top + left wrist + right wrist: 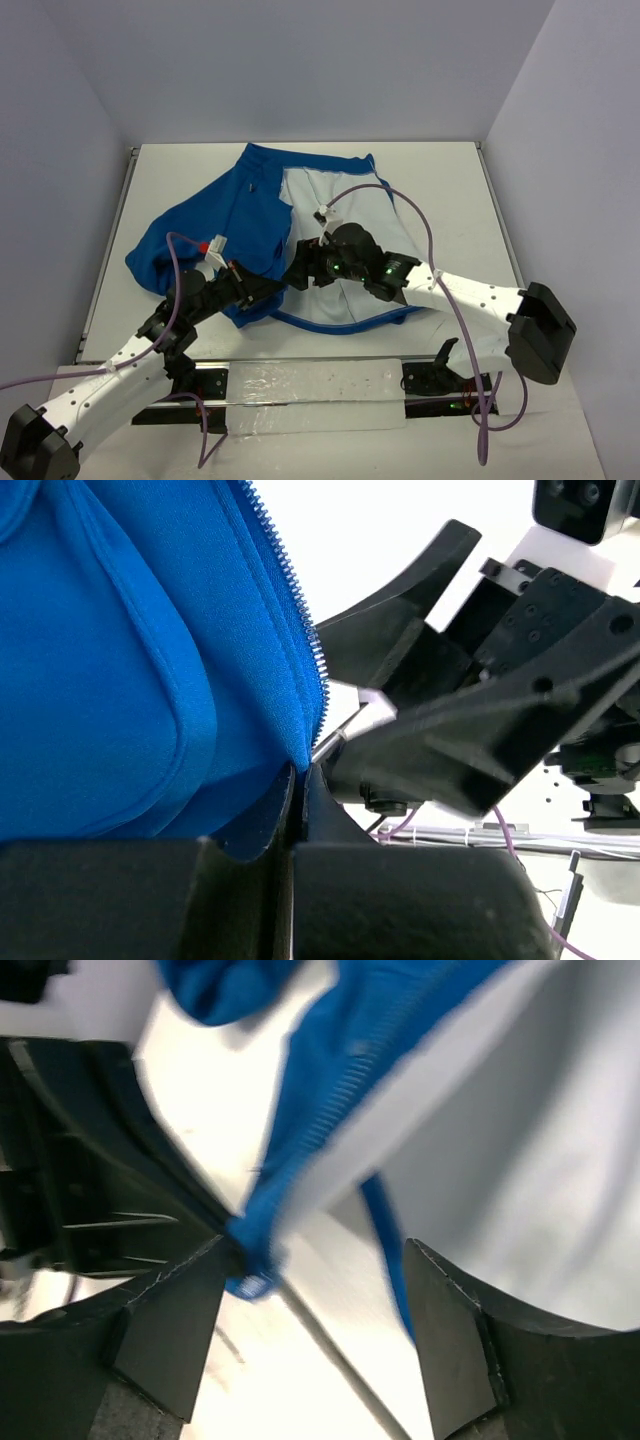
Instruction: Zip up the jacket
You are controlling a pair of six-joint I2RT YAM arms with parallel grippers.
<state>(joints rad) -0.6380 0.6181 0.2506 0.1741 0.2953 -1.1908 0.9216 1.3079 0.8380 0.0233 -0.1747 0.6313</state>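
The royal-blue jacket (215, 235) lies open on the table, its white lining (340, 215) facing up on the right. My left gripper (268, 290) is shut on the jacket's lower front edge; the left wrist view shows the jaws (298, 780) pinching blue fabric just below the zipper teeth (300, 630). My right gripper (300, 268) is open right beside it. In the right wrist view its fingers (170, 1330) stand wide apart, with the blue zipper edge (340, 1090) hanging between them, close to the left finger. The view is blurred, and no slider is clear.
The white table (450, 190) is walled at the back and sides. Purple cables (400, 200) loop over the jacket from the right arm. A shiny plate (310, 385) lies along the near edge between the arm bases. The right gripper's fingers (400, 630) crowd the left wrist view.
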